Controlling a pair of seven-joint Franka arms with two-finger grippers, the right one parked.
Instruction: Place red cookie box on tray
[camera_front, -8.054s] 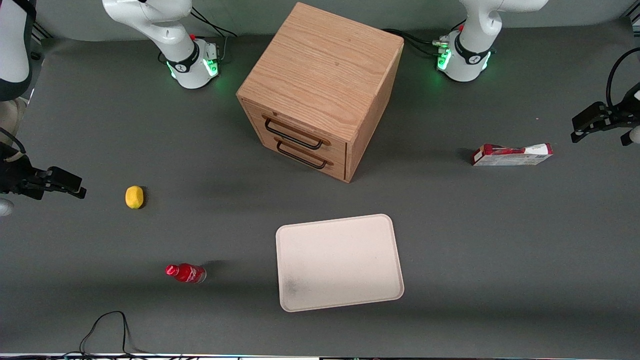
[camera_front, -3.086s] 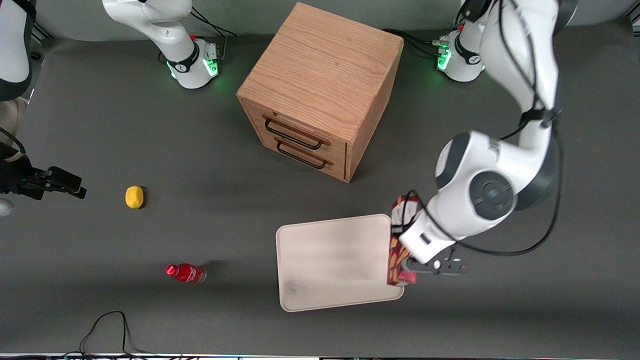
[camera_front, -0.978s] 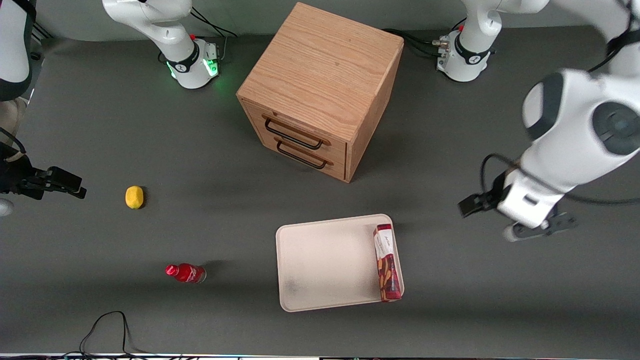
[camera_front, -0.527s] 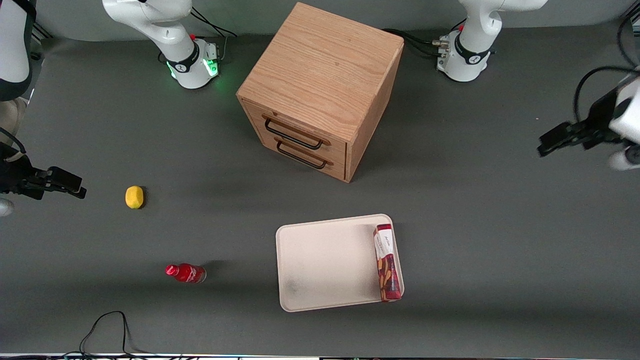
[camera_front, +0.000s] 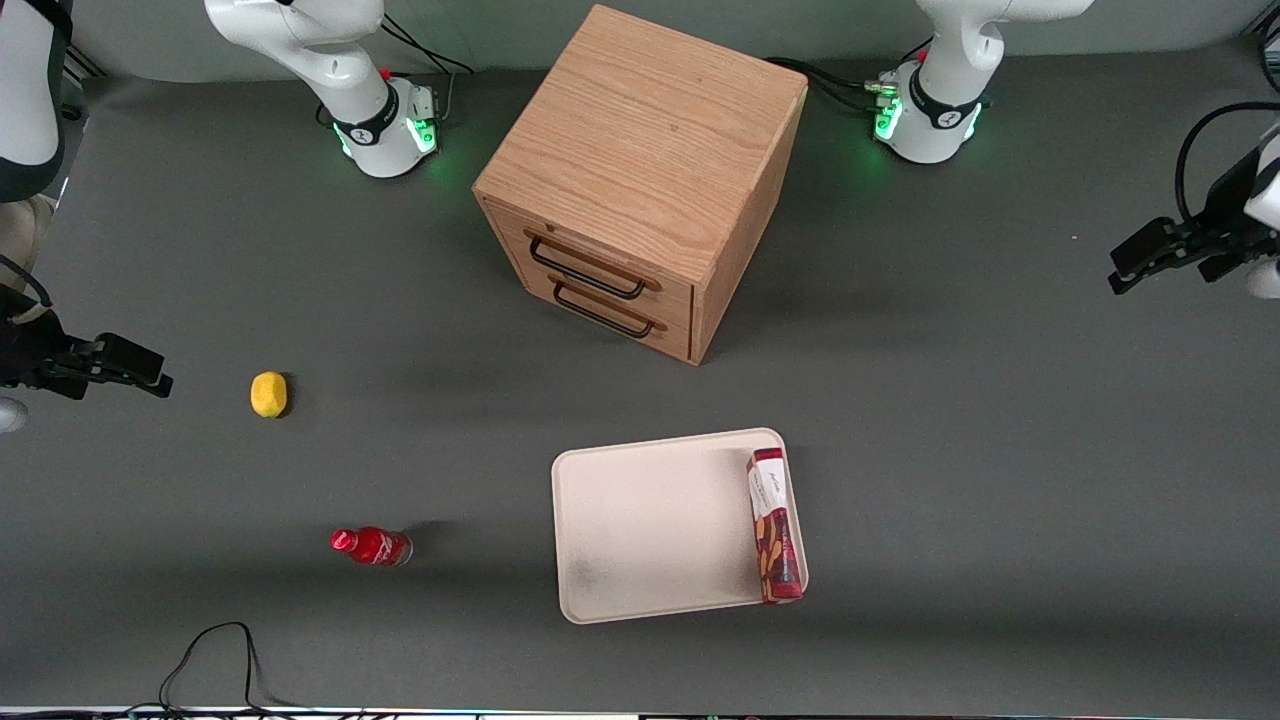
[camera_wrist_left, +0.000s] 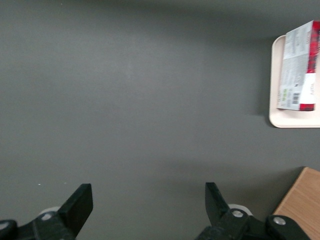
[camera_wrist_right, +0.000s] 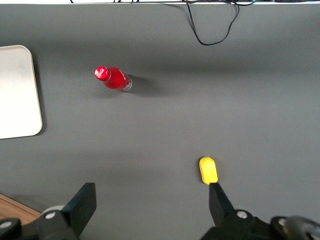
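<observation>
The red cookie box, a slim carton with white panels and brown cookie pictures, is seen lying flat along the short edge of the cream tray toward the working arm's end. Its grey barcode side is shown only by the left wrist view. The gripper is held wide apart and empty above bare matte desk, well apart from the tray.

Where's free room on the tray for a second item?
The tray is bare from the box to its edge nearest the bottle. Crowded only along the edge toward the working arm, where the box lies on the rim. The gripper, open, is well clear, above the table.
</observation>
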